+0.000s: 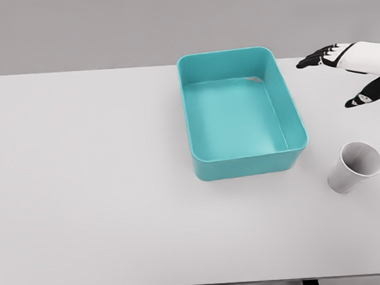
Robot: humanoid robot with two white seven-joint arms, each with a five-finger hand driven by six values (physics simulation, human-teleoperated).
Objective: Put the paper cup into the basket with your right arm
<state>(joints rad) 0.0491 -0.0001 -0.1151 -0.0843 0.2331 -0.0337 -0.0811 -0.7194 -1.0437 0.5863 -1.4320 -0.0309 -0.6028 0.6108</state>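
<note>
A white paper cup [354,166] stands upright on the table near the right edge, its mouth facing up. To its left lies a teal rectangular basket [244,160], with nothing inside. My right hand [341,75] comes in from the right edge, hovering above the table behind the cup and to the right of the basket. Its black-tipped fingers [314,58] are spread, the thumb [361,98] held apart below them, and it holds nothing. The hand is well clear of the cup. My left arm is out of sight.
The white table [89,187] stretches wide to the left of the basket. Its front edge runs along the bottom of the view, with a grey wall behind its far edge.
</note>
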